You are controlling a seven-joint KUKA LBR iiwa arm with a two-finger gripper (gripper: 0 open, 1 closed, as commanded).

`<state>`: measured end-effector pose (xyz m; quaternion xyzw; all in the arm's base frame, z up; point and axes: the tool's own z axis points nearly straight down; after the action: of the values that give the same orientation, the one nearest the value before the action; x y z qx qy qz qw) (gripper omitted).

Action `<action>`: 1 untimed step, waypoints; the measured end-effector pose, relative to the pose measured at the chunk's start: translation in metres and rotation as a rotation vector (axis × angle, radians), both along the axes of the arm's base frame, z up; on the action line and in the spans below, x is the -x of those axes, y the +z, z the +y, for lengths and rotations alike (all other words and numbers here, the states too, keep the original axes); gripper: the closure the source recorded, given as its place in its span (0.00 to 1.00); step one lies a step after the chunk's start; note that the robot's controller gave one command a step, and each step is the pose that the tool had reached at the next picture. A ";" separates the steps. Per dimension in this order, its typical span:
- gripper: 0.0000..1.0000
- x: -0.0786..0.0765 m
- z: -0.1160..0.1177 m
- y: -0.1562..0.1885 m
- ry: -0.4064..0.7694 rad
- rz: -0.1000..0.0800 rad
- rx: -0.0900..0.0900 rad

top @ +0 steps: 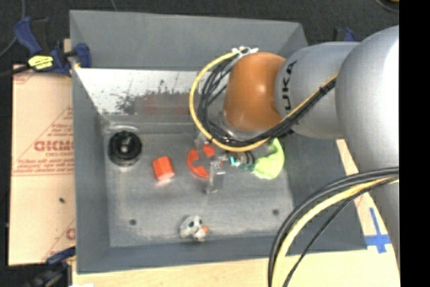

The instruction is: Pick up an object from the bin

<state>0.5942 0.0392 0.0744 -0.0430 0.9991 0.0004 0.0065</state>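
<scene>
gripper (213, 177) low at centre of bin (134, 208), against red, seemingly ring-shaped piece (195, 163) | grip state: cannot tell | orange block (162, 169) just left | straddle the red rim squarely, clear of block, before lifting

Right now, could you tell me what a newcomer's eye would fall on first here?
The silver arm with its orange wrist cover, reaching in from the right, its gripper down mid-bin beside a red ring-shaped piece. Then the orange block just left of that, and the yellow-green lump under the arm to the right.
</scene>
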 end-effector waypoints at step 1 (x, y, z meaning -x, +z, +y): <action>0.00 0.001 0.001 -0.001 0.001 0.003 0.000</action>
<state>0.5929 0.0404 0.0729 -0.0436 0.9990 0.0004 0.0052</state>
